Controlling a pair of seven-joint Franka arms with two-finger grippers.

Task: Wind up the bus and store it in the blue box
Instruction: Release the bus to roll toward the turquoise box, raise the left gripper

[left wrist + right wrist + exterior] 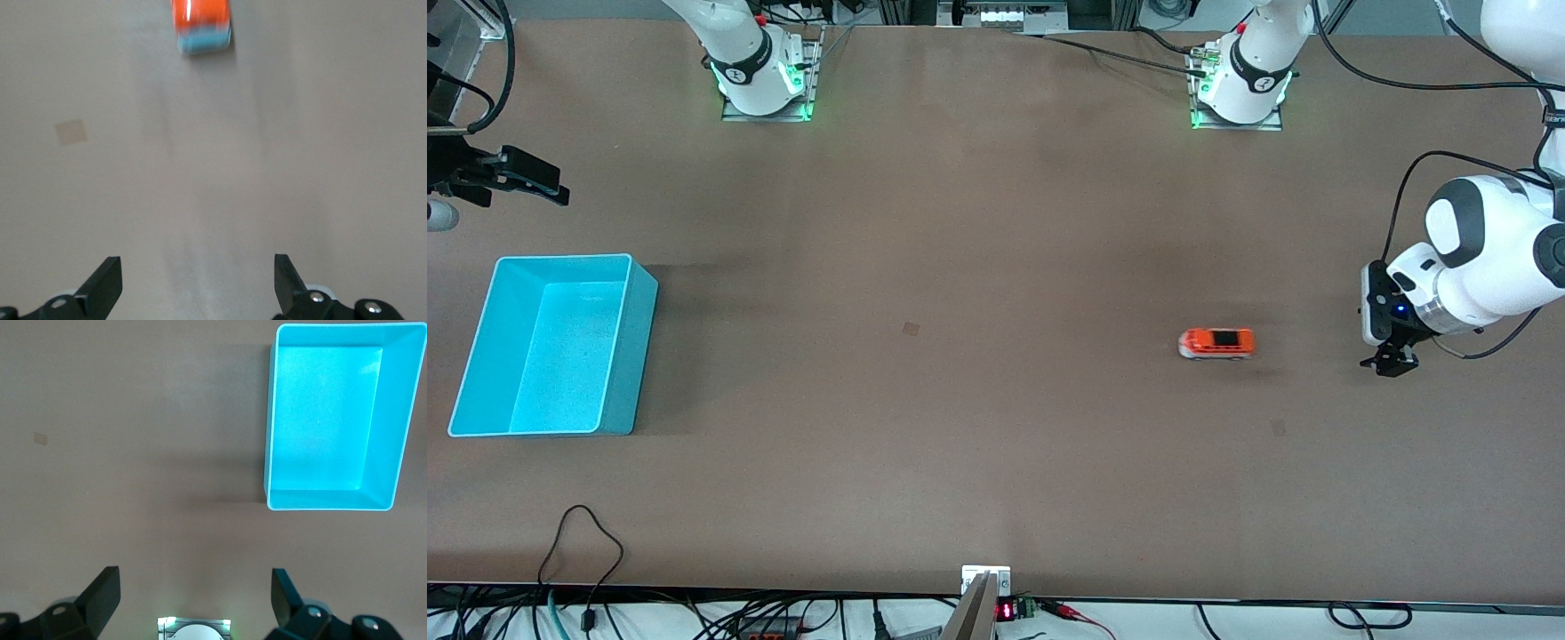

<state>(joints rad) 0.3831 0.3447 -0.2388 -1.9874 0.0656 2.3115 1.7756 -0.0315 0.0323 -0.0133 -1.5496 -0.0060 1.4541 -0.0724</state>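
One small orange bus (1216, 343) sits on the worktop (996, 444) at right of centre in the front view, well apart from the blue box (627, 356) at the frame's left. It looks light, rigid and smooth, so grip its long sides. Left end effector (1392, 360) hangs at mid-right, wide open and empty. Right end effector (193, 600), at the upper left and mostly cut off, also gapes empty. Wheels and any wind-up part are hidden.

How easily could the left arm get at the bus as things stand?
Probably easily: the left gripper, fingers open, hangs beside the bus toward its own end of the table, with only bare tabletop between them.
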